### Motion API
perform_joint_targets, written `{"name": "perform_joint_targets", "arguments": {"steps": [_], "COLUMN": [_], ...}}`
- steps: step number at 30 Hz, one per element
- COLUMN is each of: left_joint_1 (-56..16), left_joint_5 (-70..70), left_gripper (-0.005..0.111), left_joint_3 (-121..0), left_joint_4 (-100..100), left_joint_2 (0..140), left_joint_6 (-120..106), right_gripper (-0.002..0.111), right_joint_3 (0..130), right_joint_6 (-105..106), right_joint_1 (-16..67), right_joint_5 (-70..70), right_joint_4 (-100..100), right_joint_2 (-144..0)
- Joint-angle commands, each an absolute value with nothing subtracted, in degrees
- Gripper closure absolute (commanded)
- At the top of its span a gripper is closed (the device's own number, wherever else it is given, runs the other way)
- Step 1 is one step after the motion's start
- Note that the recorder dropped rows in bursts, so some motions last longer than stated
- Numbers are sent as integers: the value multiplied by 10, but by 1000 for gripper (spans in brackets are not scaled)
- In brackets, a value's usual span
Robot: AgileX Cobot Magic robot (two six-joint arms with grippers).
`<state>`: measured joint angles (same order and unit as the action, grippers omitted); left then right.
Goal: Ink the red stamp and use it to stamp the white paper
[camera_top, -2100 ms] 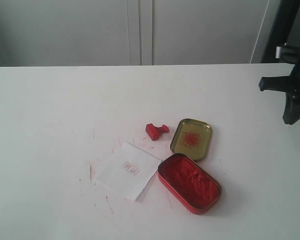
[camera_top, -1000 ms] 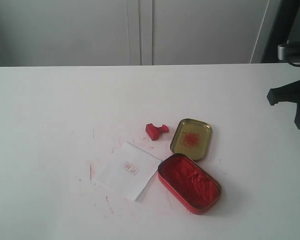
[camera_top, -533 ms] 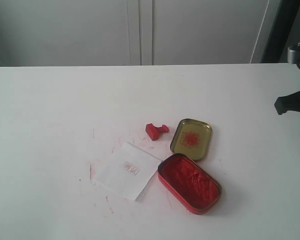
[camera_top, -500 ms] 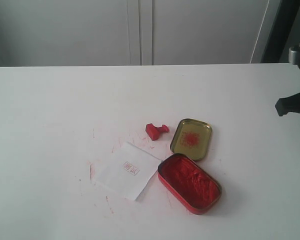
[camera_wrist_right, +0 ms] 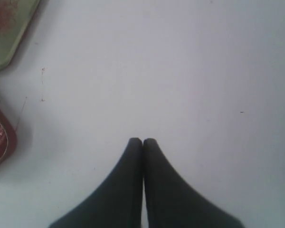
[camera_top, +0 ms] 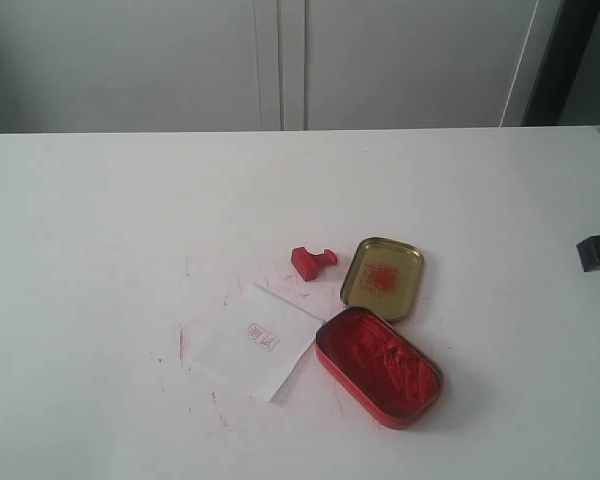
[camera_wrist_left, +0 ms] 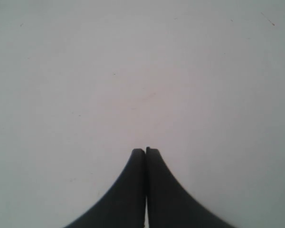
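The red stamp (camera_top: 312,261) lies near the white paper (camera_top: 255,340), well apart from the right gripper (camera_wrist_right: 142,141), its fingers pressed together, holding nothing.

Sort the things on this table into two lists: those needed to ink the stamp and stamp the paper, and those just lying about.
Needed: stamp; ink tin; paper.
Lying about: gold lid.

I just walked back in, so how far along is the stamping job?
It looks done: the white paper carries a red square imprint. Nothing is in hand: the red stamp lies by the gold lid, and the left gripper and right gripper are shut, empty. Nothing obvious is left.
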<state>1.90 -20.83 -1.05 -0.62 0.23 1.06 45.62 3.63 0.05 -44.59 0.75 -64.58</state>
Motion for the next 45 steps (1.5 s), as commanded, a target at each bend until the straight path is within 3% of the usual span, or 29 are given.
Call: {"name": "perform_joint_targets", "arguments": {"steps": [1,18,45], "left_joint_1": [14,14,14], "left_joint_5": [-208,-208,-208], "left_gripper": [107,107,107], "left_joint_3": [-6,-6,-6], "left_joint_4": [-4,-4,-4], "left_joint_2": [0,0,0], "left_joint_6": [12,12,12], "right_gripper": [108,108,108], "right_joint_3": [421,302,286], "right_joint_6": [38,38,38], "right_joint_1": [0,0,0], "right_joint_5": [-403,-282,-252], "right_joint_4": [9,3,0], "right_joint_2": [-589,-371,-358]}}
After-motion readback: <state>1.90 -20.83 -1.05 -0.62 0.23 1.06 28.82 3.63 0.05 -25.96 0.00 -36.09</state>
